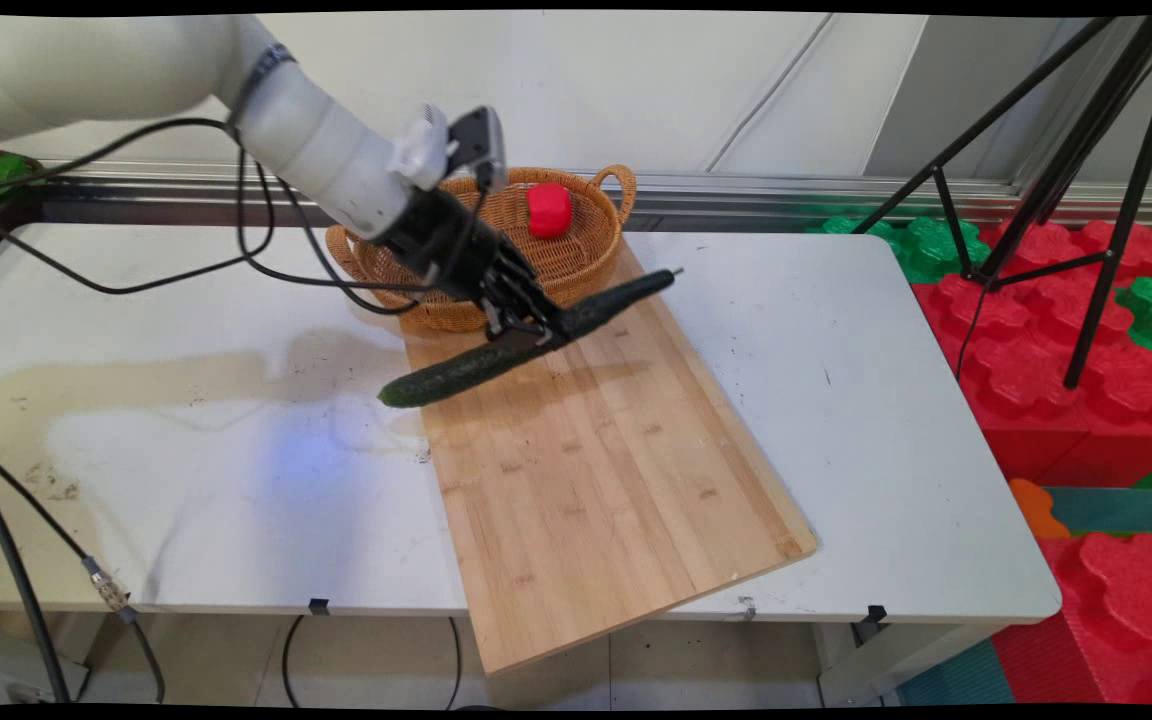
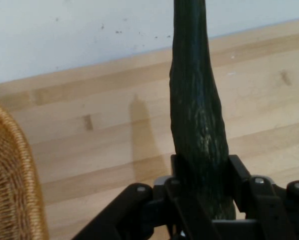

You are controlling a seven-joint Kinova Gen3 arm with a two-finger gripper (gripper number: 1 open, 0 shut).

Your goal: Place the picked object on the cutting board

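1. White table (image 1: pixel 886 400) fills most of the main view, with a pale wall behind it and red and green foam blocks (image 1: pixel 1066 330) on the floor to the right, where black tripod legs (image 1: pixel 1086 180) stand.
2. On the table lies a long wooden cutting board (image 1: pixel 596 480), set at an angle; its near end juts past the table's near edge.
3. At the board's far end sits a wicker basket (image 1: pixel 576 250) with two handles, and a red item (image 1: pixel 548 210) lies inside it toward the far wall.
4. The black gripper (image 1: pixel 526 325) reaches down from the upper left, in front of the basket's near rim, above the far part of the board.
5. Its fingers are closed around a dark green cucumber (image 1: pixel 496 355), clamped near the middle of its length.
6. The cucumber is held slantwise: its lower end points near and left, past the board's left edge, and its other end rises toward the far right, close beside the basket.
7. It casts a shadow on the board below it; whether its low end touches anything cannot be told.
8. In the hand view the cucumber (image 2: pixel 197 115) runs straight up from between the two fingers (image 2: pixel 238 172), with the board (image 2: pixel 99 130) beneath, the basket's (image 2: pixel 9 170) woven side at the left, and bare table (image 2: pixel 79 35) beyond.
9. Black cables (image 1: pixel 186 270) hang from the arm over the table's left part.
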